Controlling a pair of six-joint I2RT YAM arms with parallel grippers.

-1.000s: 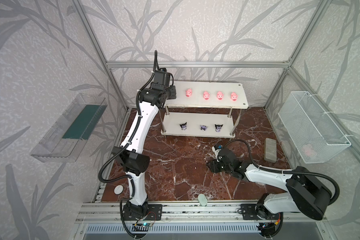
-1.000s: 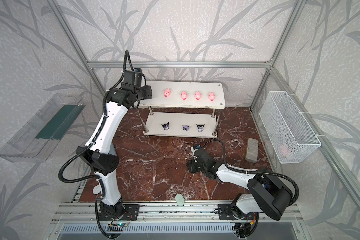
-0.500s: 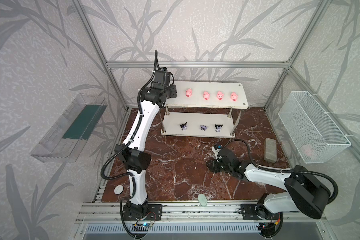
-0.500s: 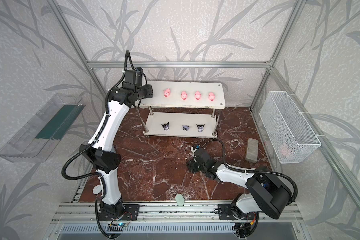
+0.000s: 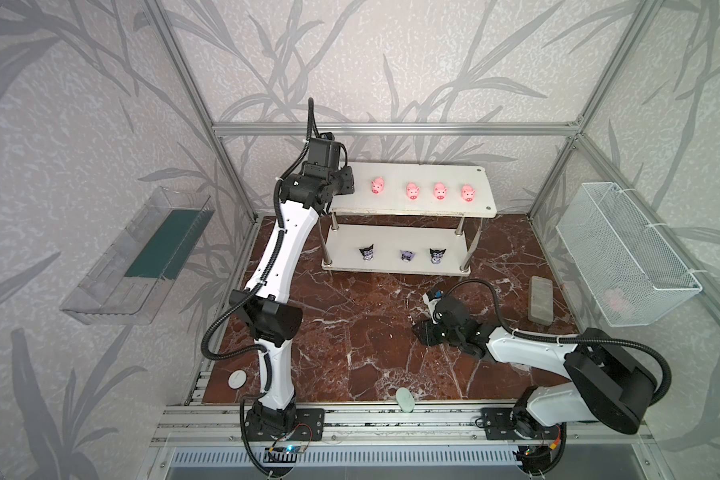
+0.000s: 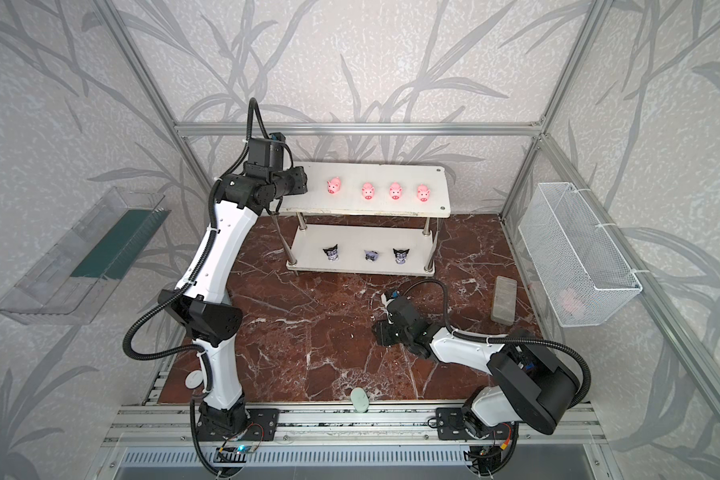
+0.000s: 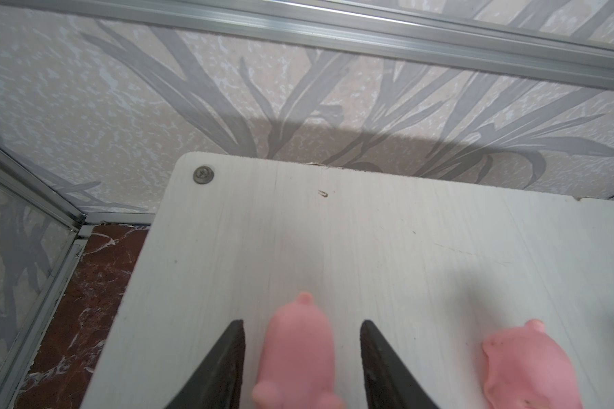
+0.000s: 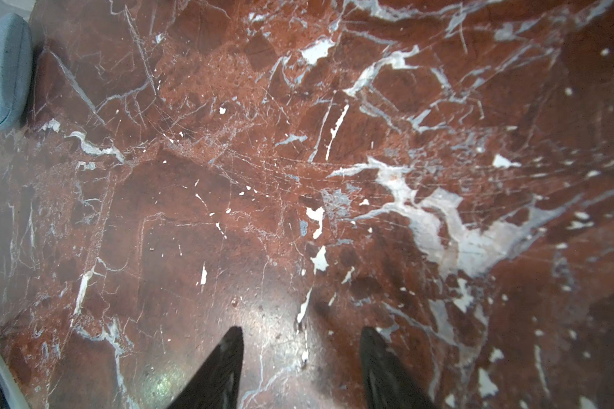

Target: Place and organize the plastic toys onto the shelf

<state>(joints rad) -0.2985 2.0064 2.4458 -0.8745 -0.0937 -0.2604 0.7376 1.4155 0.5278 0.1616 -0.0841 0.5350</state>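
The shelf (image 5: 433,172) (image 6: 391,174) stands at the back. In both top views several pink pigs (image 5: 412,191) line its top board, and three black-and-purple figurines (image 5: 407,255) stand on the lower board. My left gripper (image 5: 347,189) (image 6: 300,187) hovers over the top board's left end. The left wrist view shows that gripper (image 7: 302,323) open around one more pig (image 7: 298,350) resting on the board (image 7: 369,230), with a gap on each side; another pig (image 7: 532,368) sits beside it. My right gripper (image 5: 420,331) (image 8: 300,331) is open and empty, low over the marble floor.
A pale green oval piece (image 5: 405,400) (image 8: 4,70) lies at the floor's front edge. A grey-blue pad (image 5: 540,299) lies at the right. A wire mesh basket (image 5: 624,257) hangs on the right wall, a clear tray (image 5: 138,253) on the left wall.
The left gripper's jaws have opened, letting go of the pig on the top board. The right arm has not moved.
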